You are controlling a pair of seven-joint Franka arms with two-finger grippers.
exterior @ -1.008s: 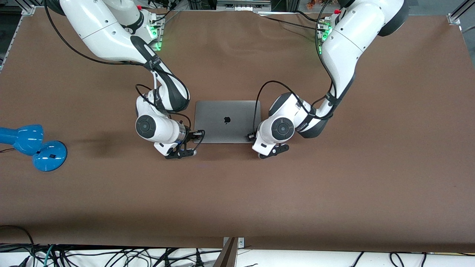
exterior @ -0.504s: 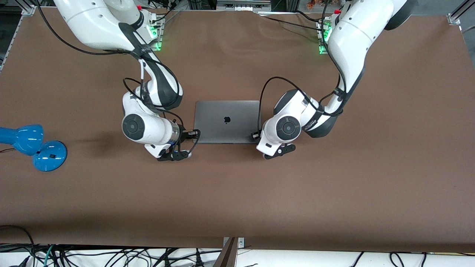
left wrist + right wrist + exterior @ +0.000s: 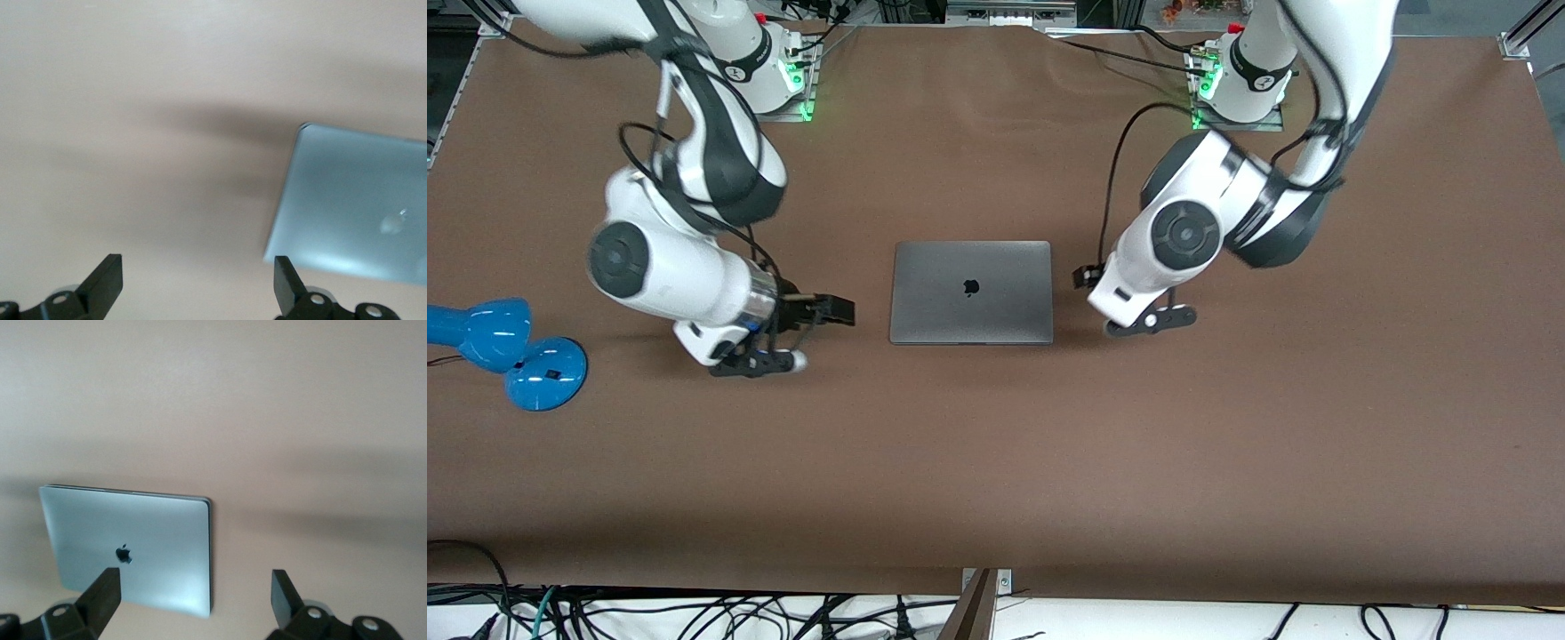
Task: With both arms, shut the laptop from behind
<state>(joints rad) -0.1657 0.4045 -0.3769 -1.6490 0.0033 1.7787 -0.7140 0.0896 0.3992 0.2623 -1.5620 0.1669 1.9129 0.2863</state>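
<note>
Grey metal, the laptop (image 3: 971, 292) lies shut and flat mid-desk (image 3: 996, 462), with the right gripper (image 3: 831, 310) spread wide and empty beside it toward the right arm's end and the left gripper (image 3: 198, 283) likewise wide and empty toward the left arm's end.

White arms (image 3: 676, 276) with black joints, trailing black cables, green-lit bases

The laptop (image 3: 971, 292) is space-grey with a dark apple logo on its closed lid. It lies on a plain brown table (image 3: 1227, 444). Both arms are white with black joints and black cables; their bases glow green. A glossy blue lamp (image 3: 503, 351), apparently, sits at the right arm's end.
</note>
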